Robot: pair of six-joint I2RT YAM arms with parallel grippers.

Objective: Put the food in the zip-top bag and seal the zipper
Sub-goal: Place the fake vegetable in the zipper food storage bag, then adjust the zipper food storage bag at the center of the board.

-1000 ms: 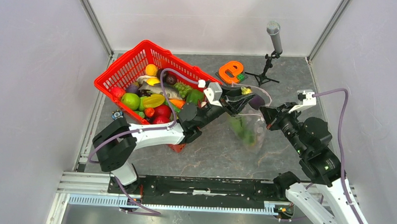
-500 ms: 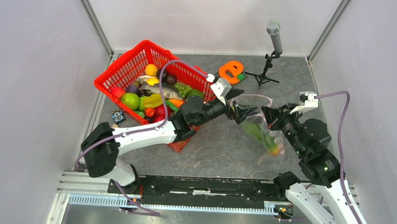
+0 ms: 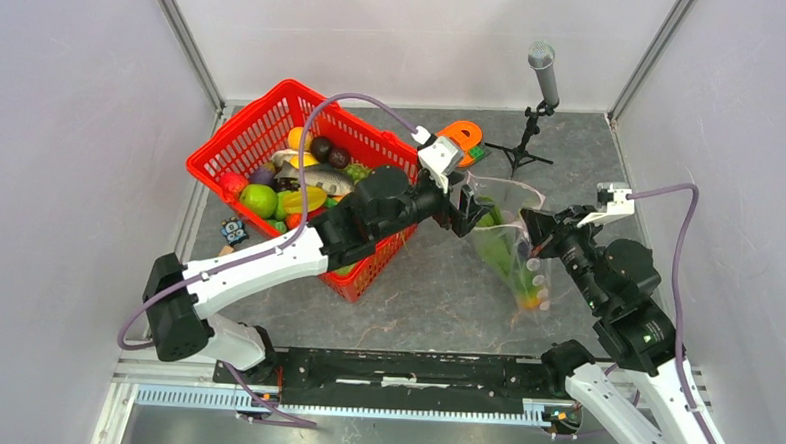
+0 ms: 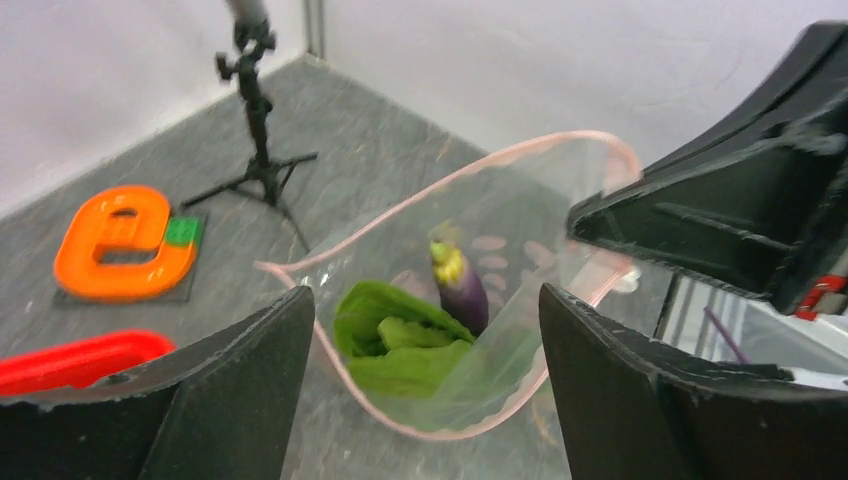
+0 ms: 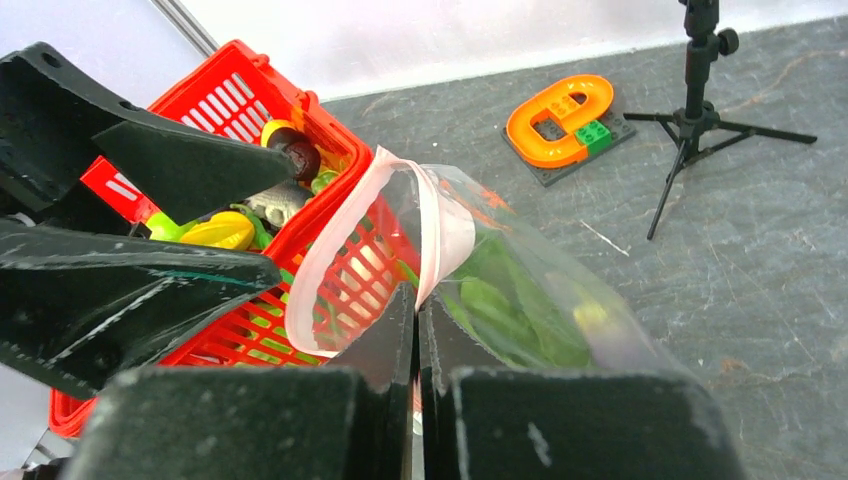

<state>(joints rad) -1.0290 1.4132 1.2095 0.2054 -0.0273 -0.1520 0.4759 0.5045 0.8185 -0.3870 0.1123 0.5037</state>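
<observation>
Purple toy aubergine (image 4: 460, 287) has just been released into the zip-top bag (image 3: 512, 259), right of centre, by the left gripper (image 3: 468, 208), jaws now spread. The unsealed zipper (image 5: 441, 225) is pinched by the right gripper (image 5: 417, 302).

Bright, diffuse white light is filling all three views; its source cannot be told. Shadows are lying faint and soft-edged on the table (image 3: 436, 294). The pale walls (image 3: 407, 32) are washing out.

Left wrist view: the fingers (image 4: 230, 400) of the left gripper (image 4: 425, 300) are reading as dark, soft-focus silhouettes, and the zip-top bag (image 4: 520, 210) beyond them is smearing slightly.

Right wrist view: the fingers (image 5: 560, 420) of the right gripper (image 5: 417, 300) are blurring in the foreground, and a sheen is whitening the bag film ahead of them.
</observation>
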